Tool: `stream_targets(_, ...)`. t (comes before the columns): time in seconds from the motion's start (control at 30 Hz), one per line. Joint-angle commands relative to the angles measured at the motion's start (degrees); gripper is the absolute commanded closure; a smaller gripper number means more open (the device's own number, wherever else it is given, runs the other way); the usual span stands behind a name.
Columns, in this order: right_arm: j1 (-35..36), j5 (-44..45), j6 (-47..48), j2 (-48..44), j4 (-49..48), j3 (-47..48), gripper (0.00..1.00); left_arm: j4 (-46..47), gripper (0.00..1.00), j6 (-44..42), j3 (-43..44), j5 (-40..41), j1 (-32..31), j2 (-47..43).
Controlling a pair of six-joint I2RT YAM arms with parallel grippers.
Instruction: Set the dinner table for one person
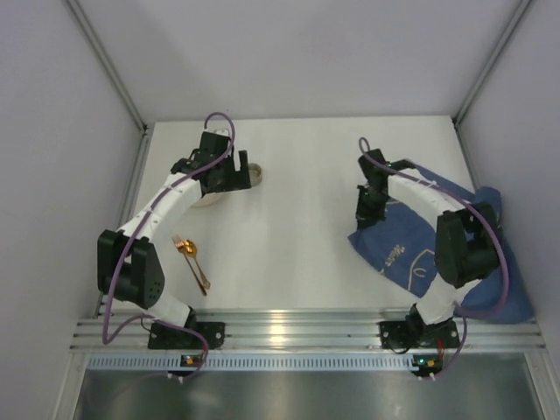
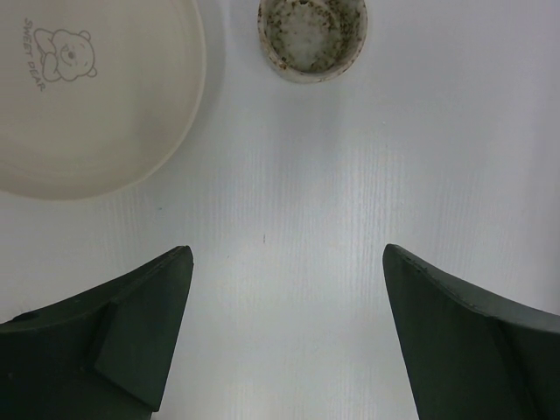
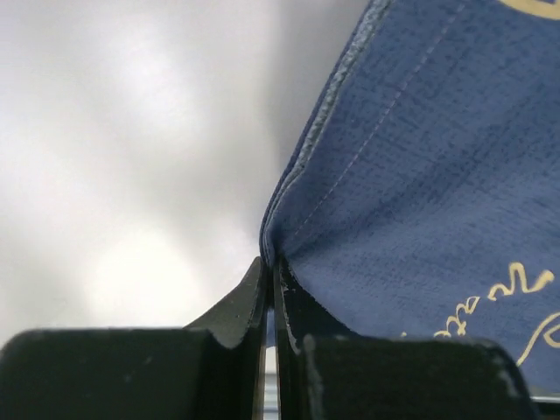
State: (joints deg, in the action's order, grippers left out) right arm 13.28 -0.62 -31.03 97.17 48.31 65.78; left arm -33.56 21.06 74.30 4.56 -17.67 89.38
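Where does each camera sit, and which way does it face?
Top external: above and behind, looking down at the dinner table; both arms show.
Left wrist: on left arm, facing down at plate and cup; open left gripper shows.
Right wrist: on right arm, close on placemat pinched by shut right gripper.
Shared: top and right wrist both show the placemat.

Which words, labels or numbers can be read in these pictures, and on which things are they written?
"SWEET DEAR": printed beside a small bear drawing on the cream plate, left wrist view.
Pale yellow stitched marks on the blue placemat: only partly in view, not readable.
White marks on the same placemat, top view: too small to read.
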Motion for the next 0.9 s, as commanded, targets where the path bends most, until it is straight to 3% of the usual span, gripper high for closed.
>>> stream_targets(0.0,12.62,-9.47,1.14,-2.33,10.03,11.72,1.00,-1.77,0.05,-0.14,3.83,2.03,-0.17,-2.72)
stream_targets(0.03,17.61,-10.27,2.27,-2.68,13.96,13.66,1.00,-2.29,0.05,-0.14,4.18,2.12,-0.17,-2.90)
stream_targets(0.07,19.75,-10.10,2.72,-2.77,15.74,17.07,0.93,-2.47,0.05,0.03,4.71,2.30,-0.17,-3.16)
stream_targets(0.1,21.51,-9.75,2.81,-3.29,17.32,18.15,0.74,-2.65,0.05,0.12,4.88,2.30,-0.17,-3.16)
stream_targets(0.13,23.79,-8.88,2.64,-3.73,19.17,18.77,0.26,-2.65,0.05,0.30,4.89,2.21,-0.17,-3.51)
stream_targets(0.17,24.42,-8.17,2.20,-4.43,19.71,19.12,0.07,-2.65,0.05,0.65,4.80,2.12,-0.17,-3.51)
stream_targets(0.2,24.69,-7.73,1.85,-5.92,19.97,19.04,0.00,-2.56,0.05,0.82,4.71,1.69,-0.17,-3.51)
stream_targets(0.37,23.99,-4.13,1.41,-8.22,21.21,18.77,0.00,-2.21,0.05,1.97,5.24,0.63,-0.70,-2.29)
stream_targets(0.5,22.50,-1.75,2.20,-9.62,21.30,17.63,0.00,-1.16,0.04,1.62,6.90,1.94,-5.95,0.96)
stream_targets(0.87,13.01,-1.92,5.36,-15.25,20.06,13.15,0.00,-5.63,0.12,5.83,16.31,0.97,-16.86,25.56)
